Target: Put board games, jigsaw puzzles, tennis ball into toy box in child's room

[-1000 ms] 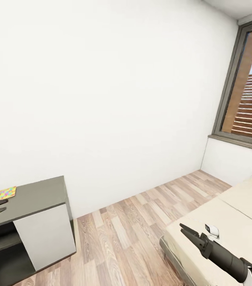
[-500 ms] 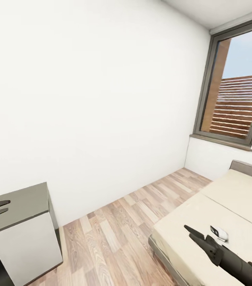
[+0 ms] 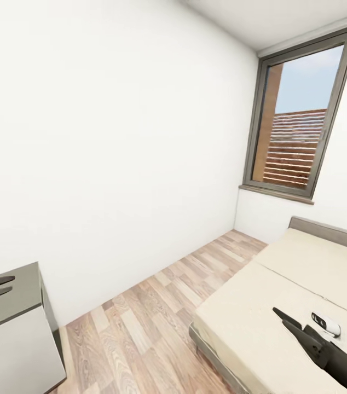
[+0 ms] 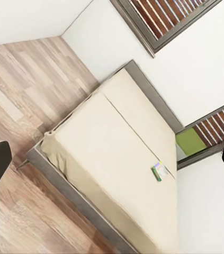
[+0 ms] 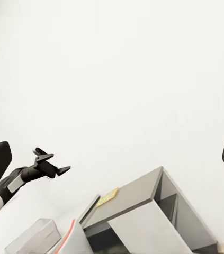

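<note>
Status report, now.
Left gripper and right gripper open, empty. Board game lying on the bed. Bare floor between robot and bed.

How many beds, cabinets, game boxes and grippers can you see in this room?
bed: 1
cabinet: 1
game box: 1, lying on the bed
grippers: 2, the left gripper and the right gripper
Total: 5

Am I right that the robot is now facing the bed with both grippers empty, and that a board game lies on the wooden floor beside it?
Not quite: the board game lies on the bed, not on the floor, as the left wrist view shows. The rest stands.
</note>
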{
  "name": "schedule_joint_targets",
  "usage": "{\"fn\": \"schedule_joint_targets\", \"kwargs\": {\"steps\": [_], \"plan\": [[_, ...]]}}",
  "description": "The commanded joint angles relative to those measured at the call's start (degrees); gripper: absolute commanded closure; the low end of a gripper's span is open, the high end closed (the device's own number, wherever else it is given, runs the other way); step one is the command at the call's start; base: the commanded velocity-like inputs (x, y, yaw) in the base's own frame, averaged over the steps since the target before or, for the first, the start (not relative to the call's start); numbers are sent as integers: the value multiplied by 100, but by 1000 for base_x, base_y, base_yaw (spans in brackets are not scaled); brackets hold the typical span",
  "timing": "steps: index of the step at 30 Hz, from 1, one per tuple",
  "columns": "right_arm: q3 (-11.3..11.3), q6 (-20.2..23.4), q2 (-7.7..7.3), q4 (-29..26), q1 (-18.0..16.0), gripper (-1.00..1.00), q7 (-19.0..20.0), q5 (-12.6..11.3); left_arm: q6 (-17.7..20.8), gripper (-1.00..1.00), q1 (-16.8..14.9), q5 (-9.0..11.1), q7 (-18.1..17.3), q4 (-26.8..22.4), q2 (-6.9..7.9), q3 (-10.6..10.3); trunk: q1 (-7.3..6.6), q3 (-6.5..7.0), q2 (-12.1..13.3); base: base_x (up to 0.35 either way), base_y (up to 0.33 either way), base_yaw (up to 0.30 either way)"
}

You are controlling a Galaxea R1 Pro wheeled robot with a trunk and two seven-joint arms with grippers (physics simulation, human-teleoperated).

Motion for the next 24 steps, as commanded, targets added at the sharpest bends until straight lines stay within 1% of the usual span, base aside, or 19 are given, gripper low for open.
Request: {"fn": "schedule_joint_targets", "kwargs": {"steps": [1,2,8,13,18,24], "plan": [[-39,64,0,-3,-7,-100,22,-7,61,-100,1,-7,-27,0,1,2,2,3,-4,0,0,-246],[-110,77,-3,-25,-12,-100,25,-12,61,-100,1,-7,-27,0,1,2,2,9,-4,0,0,-246],[-382,187,-4,-83,-18,-100,30,-18,61,-100,1,-3,-27,0,-5,1,2,42,-4,-19,0,-245],[-683,277,3,-100,-20,-100,31,-19,61,-100,1,-4,-27,0,-7,1,2,64,-4,-139,0,-227],[-803,304,7,-104,-20,-100,31,-19,61,-100,1,-3,-27,0,-9,1,2,78,-4,-119,0,-127],[-852,316,13,-105,-20,-100,28,-18,61,-100,1,1,-27,0,-14,1,2,83,-4,-36,0,-39]]}}
